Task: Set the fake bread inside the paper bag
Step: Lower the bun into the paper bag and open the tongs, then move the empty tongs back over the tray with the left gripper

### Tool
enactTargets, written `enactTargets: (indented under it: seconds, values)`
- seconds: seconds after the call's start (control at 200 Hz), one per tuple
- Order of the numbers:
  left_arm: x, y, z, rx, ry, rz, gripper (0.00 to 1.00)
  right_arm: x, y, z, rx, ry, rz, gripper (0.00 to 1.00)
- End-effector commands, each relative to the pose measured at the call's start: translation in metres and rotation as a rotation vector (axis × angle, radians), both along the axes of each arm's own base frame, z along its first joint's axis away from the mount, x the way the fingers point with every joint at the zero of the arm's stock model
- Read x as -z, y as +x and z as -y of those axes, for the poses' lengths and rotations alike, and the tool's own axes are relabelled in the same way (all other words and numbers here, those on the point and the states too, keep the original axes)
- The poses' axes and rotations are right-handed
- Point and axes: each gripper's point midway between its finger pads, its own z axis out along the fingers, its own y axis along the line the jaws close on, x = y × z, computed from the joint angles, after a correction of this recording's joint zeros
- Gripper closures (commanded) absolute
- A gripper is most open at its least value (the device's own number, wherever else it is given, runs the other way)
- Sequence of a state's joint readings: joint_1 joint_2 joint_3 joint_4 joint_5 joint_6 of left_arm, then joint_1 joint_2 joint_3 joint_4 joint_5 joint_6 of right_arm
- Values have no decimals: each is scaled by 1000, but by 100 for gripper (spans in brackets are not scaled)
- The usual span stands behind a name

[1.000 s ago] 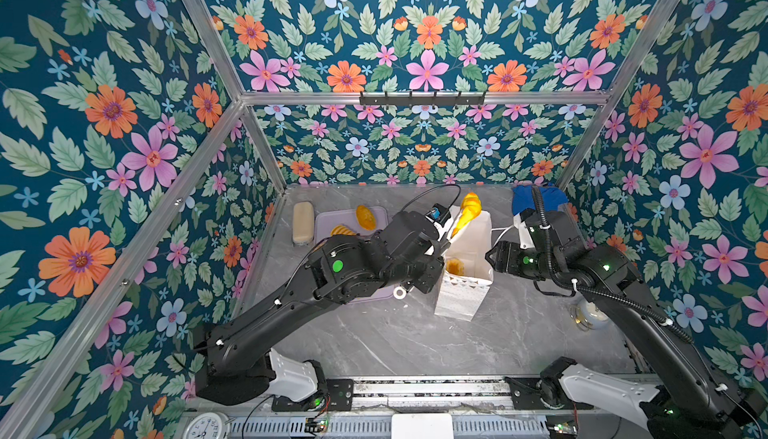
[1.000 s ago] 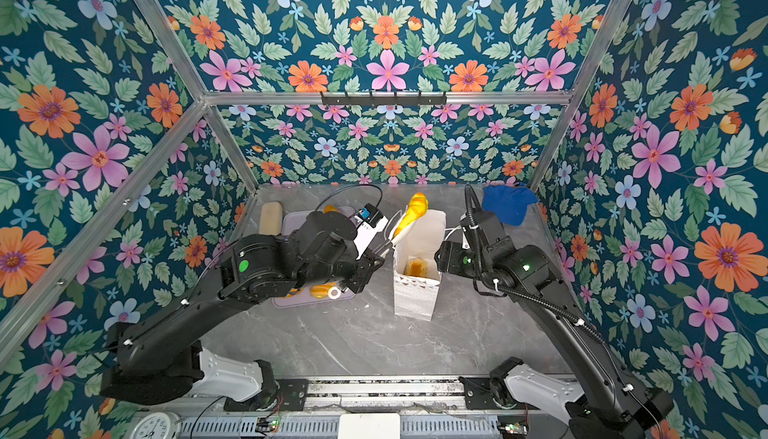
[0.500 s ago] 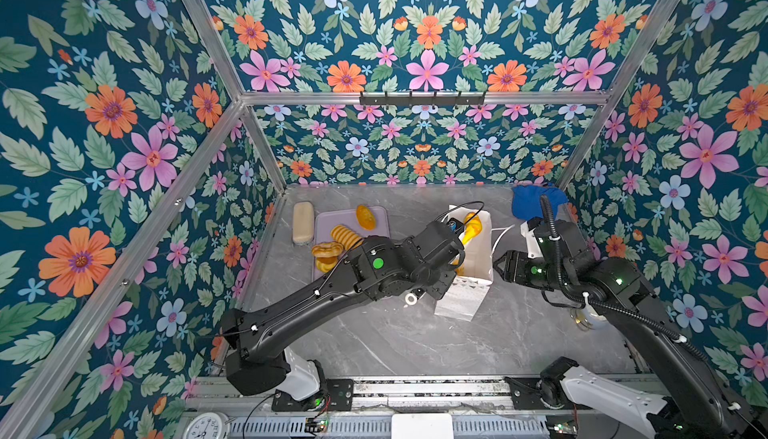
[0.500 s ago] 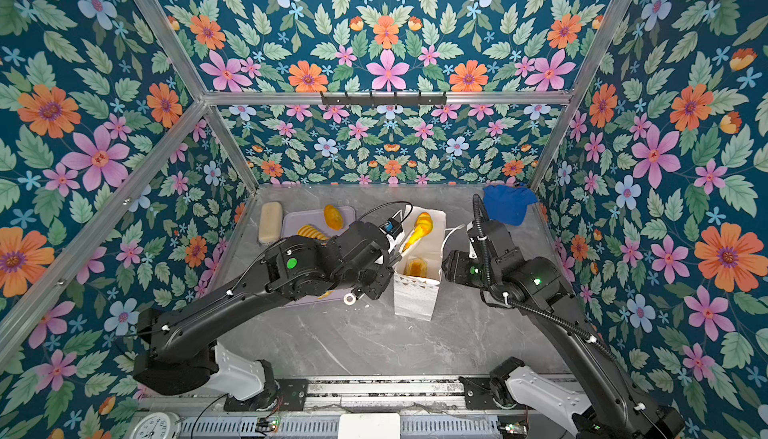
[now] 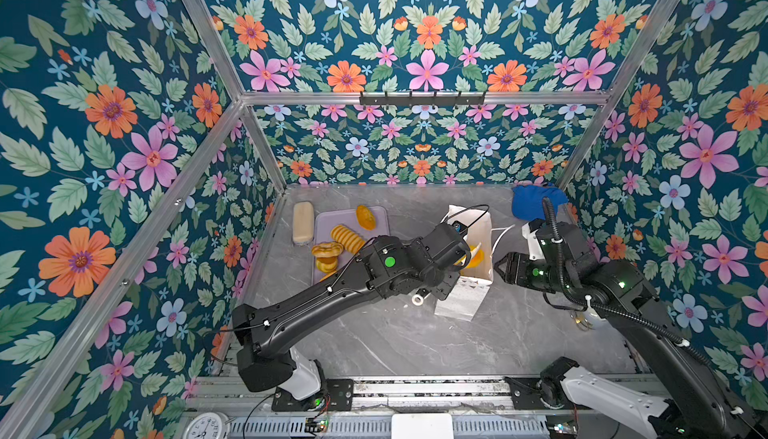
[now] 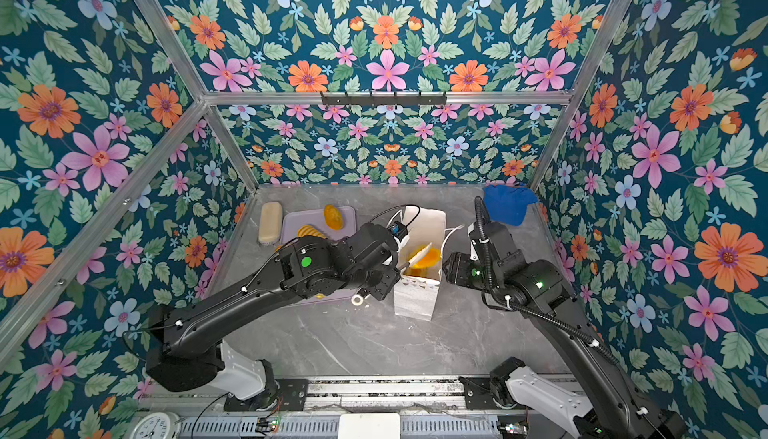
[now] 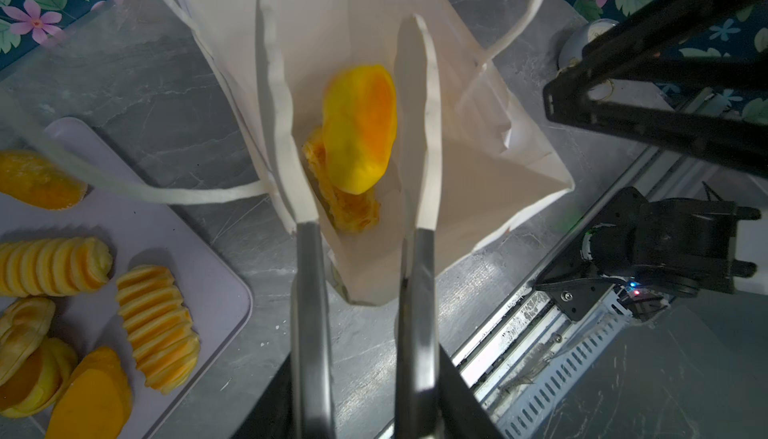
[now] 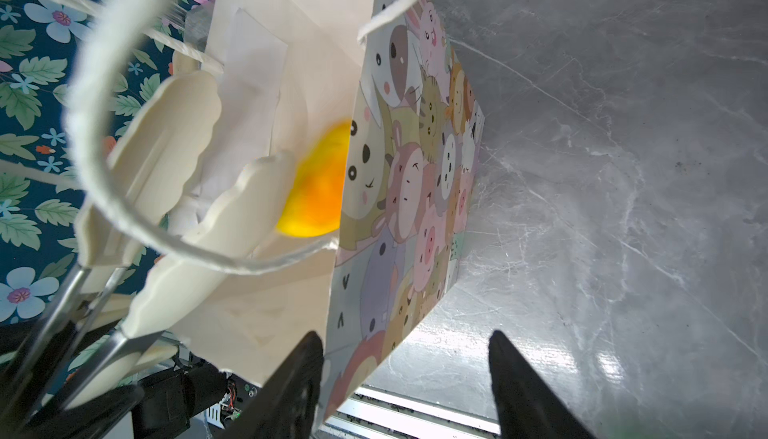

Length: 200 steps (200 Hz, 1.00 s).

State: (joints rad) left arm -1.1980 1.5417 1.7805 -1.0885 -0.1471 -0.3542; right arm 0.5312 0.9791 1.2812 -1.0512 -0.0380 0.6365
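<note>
Where cord handles point(image 7: 195, 195) flank paper bag point(image 7: 478, 183), left claw point(image 7: 338, 8) — agape — reaches inside.

Between the left pincer's point(image 7: 340, 8) matt cream plastic fingers point(image 7: 280, 116), set on smooth bare-metal shanks point(image 7: 309, 291), a glossy yellow-orange plastic-looking oval bun point(image 7: 359, 125) lies inside the tall white matt paper bag point(image 7: 478, 191). Beside the pincer, shiny ridged golden loaves point(image 7: 158, 324) sit on a smooth lilac plastic tray point(image 7: 199, 250) over the polished grey marble-look tabletop point(image 7: 166, 83).
</note>
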Motion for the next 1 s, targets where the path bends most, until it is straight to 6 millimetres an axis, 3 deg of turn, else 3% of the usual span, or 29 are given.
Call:
enactTargets:
  seconds: [0.0, 0.315, 0.54, 0.7, 0.85, 0.995]
  values:
    - [-8, 3, 3, -9, -33, 19, 54, 0, 0, -1, 1, 5, -5, 36]
    - [-20, 2, 1, 6, -56, 36, 57, -5, 0, -3, -5, 17, 2, 36]
    - [-55, 2, -9, 3, -125, 96, 59, -11, 0, -5, -14, 35, 12, 36]
    - [-91, 14, -30, -71, -177, 210, 65, -11, 1, -7, -17, 36, 11, 36]
    - [-122, 29, -59, -189, -230, 345, 61, -13, 3, -8, -21, 39, 15, 36]
    - [-139, 39, -91, -309, -265, 449, 56, -13, 3, -9, -25, 41, 14, 36]
